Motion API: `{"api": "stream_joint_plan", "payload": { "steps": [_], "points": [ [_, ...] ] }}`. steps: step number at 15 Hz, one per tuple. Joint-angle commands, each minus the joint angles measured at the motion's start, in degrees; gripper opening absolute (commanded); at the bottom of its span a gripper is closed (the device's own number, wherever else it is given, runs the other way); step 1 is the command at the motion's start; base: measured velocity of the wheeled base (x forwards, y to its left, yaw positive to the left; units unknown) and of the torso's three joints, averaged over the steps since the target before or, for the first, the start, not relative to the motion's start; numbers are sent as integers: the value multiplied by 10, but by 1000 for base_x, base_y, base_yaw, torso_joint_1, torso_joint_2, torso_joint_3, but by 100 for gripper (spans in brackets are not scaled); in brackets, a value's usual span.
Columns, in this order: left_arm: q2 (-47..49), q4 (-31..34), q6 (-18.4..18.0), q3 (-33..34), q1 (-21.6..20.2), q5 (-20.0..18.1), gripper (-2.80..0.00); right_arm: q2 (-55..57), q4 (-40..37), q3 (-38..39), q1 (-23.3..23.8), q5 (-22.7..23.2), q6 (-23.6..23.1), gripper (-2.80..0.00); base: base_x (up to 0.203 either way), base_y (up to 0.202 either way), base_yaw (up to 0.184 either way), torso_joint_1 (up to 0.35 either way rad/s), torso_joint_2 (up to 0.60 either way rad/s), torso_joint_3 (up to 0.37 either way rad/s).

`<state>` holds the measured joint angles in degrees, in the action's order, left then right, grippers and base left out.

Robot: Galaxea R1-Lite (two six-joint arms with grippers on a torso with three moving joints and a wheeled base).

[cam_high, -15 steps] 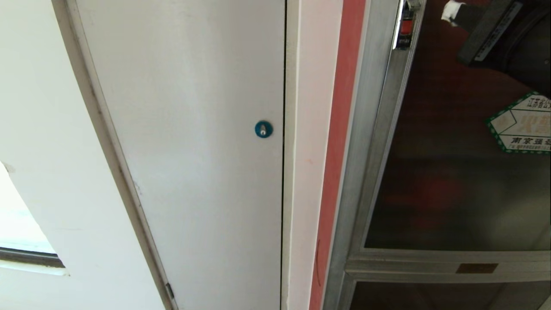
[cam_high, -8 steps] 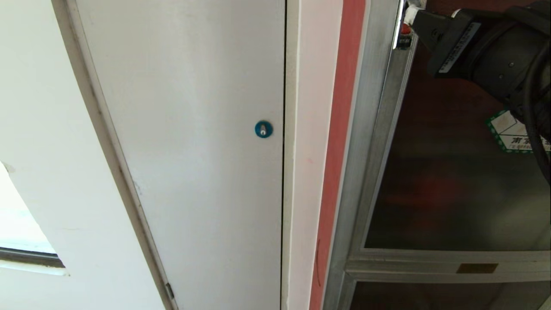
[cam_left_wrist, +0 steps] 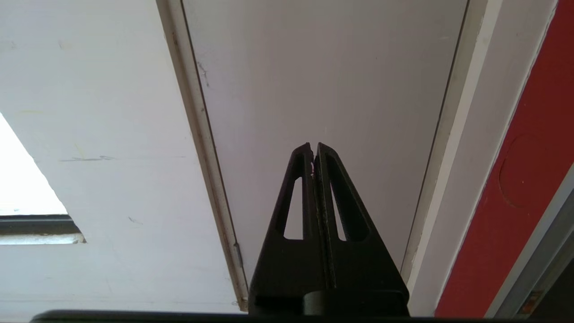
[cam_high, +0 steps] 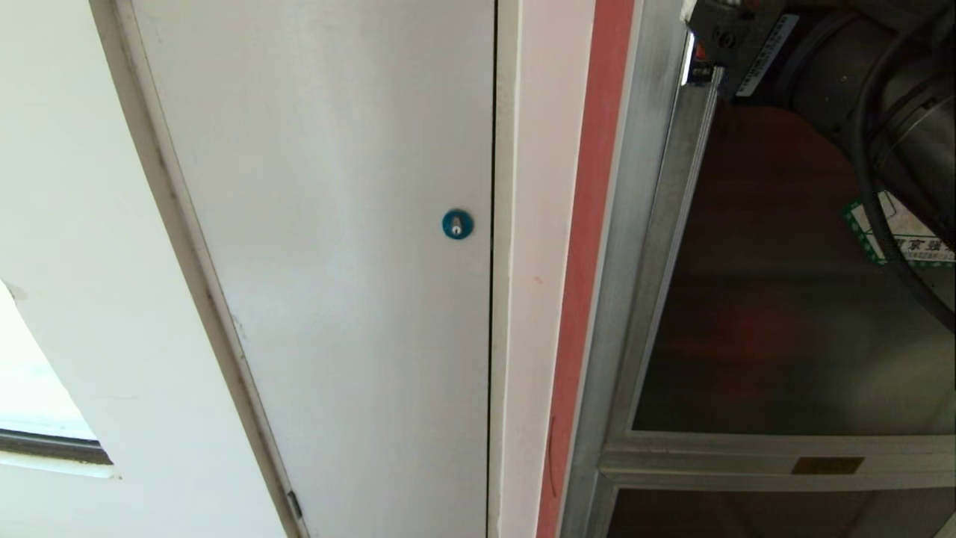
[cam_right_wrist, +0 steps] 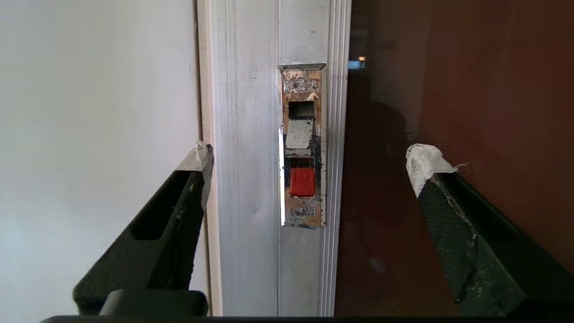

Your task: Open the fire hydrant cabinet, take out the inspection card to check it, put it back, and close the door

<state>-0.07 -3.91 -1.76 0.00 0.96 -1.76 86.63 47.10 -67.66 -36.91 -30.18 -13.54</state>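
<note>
Doorframe aluminium fills the right of our head view, where the door (cam_high: pixel 777 299) of the fire hydrant cabinet (cam_high: pixel 635 246) sits flush in its frame, dark glass and green-bordered sticker (cam_high: pixel 907 235) half hidden behind our right arm; the right hand (cam_high: pixel 713 26) is up at the top edge beside the latch, and from here we cannot tell how its fingers stand. From the left wrist we see the left hand (cam_left_wrist: pixel 315 150) pressed together, pointing at the plain white door (cam_left_wrist: pixel 323 80), parked clear of the work. From the right wrist the picture is plain: right hand (cam_right_wrist: pixel 309 154) spread wide, taped fingertips (cam_right_wrist: pixel 423 161) straddling the latch (cam_right_wrist: pixel 302 146), presumably lined up to work its red tab (cam_right_wrist: pixel 302 181). No inspection card is visible; we judge it sits inside.
</note>
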Motion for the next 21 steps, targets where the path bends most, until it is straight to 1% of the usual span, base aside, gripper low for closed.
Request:
{"api": "stream_joint_plan", "payload": {
  "steps": [1,8,9,13,15,18,21],
  "points": [
    [1,0,0,16,0,0,-280,15,3,-7,9,-1,-1,0,0,0,0,0,0,0],
    [1,0,0,16,0,0,-280,35,-2,-35,19,-1,-1,0,0,0,0,0,0,0],
    [1,0,0,16,0,0,-280,38,-1,-35,23,-1,-1,-280,0,0,0,0,0,0],
    [1,0,0,16,0,0,-280,39,-3,-36,31,0,-2,-280,0,0,0,0,0,0],
    [1,0,0,16,0,0,-280,47,-3,-48,31,1,-5,-280,0,0,0,0,0,0],
    [1,0,0,16,0,0,-280,49,-23,-70,30,1,-6,-280,0,0,0,0,0,0],
    [1,0,0,16,0,0,-280,44,-25,-71,30,1,-6,-280,0,0,0,0,0,0]
  ]
}}
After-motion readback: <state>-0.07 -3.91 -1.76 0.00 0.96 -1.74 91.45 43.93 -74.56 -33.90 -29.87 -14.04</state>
